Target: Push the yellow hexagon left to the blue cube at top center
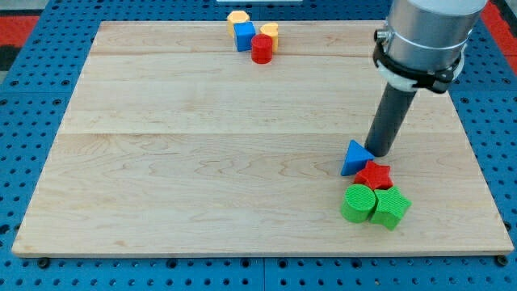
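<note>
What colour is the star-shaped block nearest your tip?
Red: the star shows in the camera view, just below my tip.

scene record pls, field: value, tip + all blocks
tip: my tip at view's right, against blue triangle's right edge
top_cluster: yellow hexagon above blue cube; red cylinder and yellow heart to the cube's right
right_cluster: blue triangle, red star, green cylinder, green star
board: wooden board
</note>
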{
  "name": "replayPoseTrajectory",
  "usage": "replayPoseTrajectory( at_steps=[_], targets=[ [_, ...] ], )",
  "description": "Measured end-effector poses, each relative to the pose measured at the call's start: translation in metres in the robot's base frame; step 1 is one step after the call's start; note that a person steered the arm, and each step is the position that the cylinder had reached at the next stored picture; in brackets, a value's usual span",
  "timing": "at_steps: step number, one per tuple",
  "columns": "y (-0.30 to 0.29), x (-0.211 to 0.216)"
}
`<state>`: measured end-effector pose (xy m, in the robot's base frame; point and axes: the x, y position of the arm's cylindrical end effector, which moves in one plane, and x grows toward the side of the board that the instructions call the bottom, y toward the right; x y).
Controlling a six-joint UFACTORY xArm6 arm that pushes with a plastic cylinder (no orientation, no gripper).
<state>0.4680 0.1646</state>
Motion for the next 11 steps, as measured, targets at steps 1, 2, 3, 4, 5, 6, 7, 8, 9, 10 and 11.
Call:
replayPoseTrajectory(
  at_steps=[1,2,3,4,5,6,7,8,9,10,11],
  targets=[
    [0.005,-0.074],
    [0.001,-0.144],
    [-0.004,-0.213],
    [-0.041,-0.275],
    [-0.074,-0.274],
    [-0.131,-0.275],
    [-0.184,-0.275],
    [-0.257,-0.275],
    [-0.329,-0.276],
    [-0.322,-0.271],
    [-0.296,-0.196]
  ],
)
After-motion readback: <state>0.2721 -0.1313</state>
